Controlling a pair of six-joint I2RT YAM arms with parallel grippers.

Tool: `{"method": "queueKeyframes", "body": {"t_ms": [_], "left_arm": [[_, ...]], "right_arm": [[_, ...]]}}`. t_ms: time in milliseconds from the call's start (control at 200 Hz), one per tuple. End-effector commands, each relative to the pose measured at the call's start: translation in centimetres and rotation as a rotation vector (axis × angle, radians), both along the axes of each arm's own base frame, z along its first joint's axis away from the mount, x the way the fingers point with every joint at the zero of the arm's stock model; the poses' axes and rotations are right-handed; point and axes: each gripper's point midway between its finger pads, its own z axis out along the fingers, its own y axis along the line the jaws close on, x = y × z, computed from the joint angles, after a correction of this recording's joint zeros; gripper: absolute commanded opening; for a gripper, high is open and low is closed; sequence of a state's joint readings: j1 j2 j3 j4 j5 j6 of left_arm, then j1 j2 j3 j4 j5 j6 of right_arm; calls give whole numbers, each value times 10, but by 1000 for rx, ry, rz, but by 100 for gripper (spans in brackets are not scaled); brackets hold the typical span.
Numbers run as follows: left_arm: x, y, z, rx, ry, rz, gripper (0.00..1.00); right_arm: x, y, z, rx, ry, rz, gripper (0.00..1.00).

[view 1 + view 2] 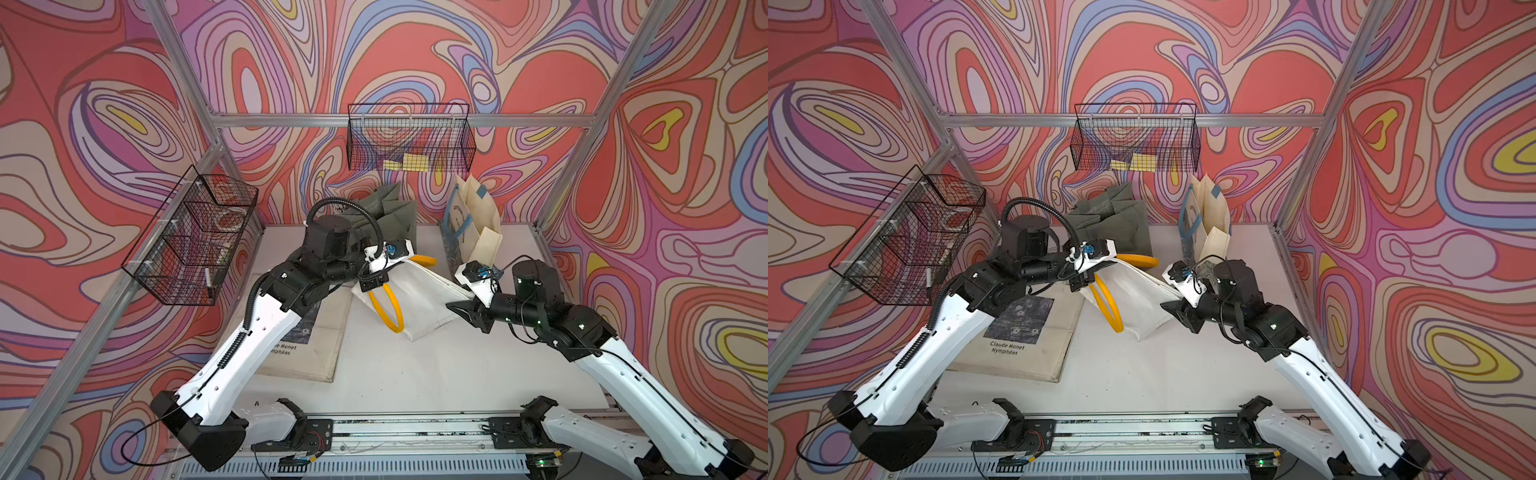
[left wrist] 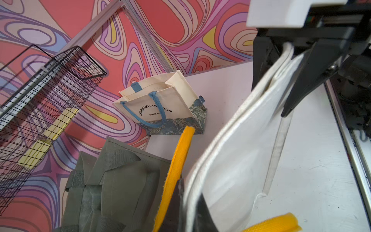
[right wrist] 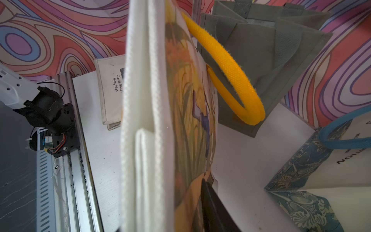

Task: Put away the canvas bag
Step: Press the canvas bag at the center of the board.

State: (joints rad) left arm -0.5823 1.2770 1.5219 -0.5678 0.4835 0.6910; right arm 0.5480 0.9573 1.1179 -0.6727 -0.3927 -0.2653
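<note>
A white canvas bag [image 1: 419, 299] [image 1: 1138, 299] with yellow handles [image 1: 390, 307] hangs stretched between my two grippers over the middle of the table. My left gripper [image 1: 374, 286] [image 1: 1079, 284] is shut on the bag's rim next to a handle; in the left wrist view the rim [image 2: 241, 160] runs into the pinched left gripper [image 2: 189, 206]. My right gripper [image 1: 457, 308] [image 1: 1173, 309] [image 2: 281, 70] stands at the bag's opposite edge, jaws parted with the fabric between them. In the right wrist view the bag [image 3: 148, 100] hides one finger of the right gripper [image 3: 164, 221].
A grey-green bag [image 1: 386, 212] and a cream bag with blue handles [image 1: 469, 224] stand at the back. A flat Monet-print bag [image 1: 307, 345] lies under my left arm. Wire baskets hang on the back wall [image 1: 409, 137] and the left frame [image 1: 195, 237].
</note>
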Motion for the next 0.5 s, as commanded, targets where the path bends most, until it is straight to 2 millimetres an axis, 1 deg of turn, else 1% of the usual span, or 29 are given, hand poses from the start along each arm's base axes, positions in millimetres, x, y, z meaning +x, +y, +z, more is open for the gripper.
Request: {"method": "queueKeyframes", "body": {"t_ms": [0, 75, 140, 175, 190, 220, 300, 401, 496], "left_arm": [[-15, -10, 37, -127, -61, -90, 0], [-13, -9, 32, -116, -52, -76, 0], [-9, -5, 28, -97, -62, -43, 0], [-8, -2, 25, -78, -71, -33, 0], [-8, -1, 24, -69, -75, -30, 4], [-9, 1, 22, -51, -80, -28, 16], [-18, 4, 24, -13, -86, -56, 39], [-31, -2, 28, 48, -106, -94, 49], [-42, -16, 24, 119, -136, -132, 54]], "right_arm": [[3, 8, 22, 88, -41, 18, 31], [7, 8, 34, 102, -86, 12, 18], [10, 5, 42, 91, -121, -7, 8], [11, 2, 45, 76, -135, -16, 5], [11, 2, 46, 67, -137, -15, 4], [11, 0, 47, 46, -140, -17, 0], [13, -3, 49, -19, -122, -15, 0], [13, -3, 51, -78, -95, 7, 0], [13, -2, 50, -114, -81, 26, 0]]}}
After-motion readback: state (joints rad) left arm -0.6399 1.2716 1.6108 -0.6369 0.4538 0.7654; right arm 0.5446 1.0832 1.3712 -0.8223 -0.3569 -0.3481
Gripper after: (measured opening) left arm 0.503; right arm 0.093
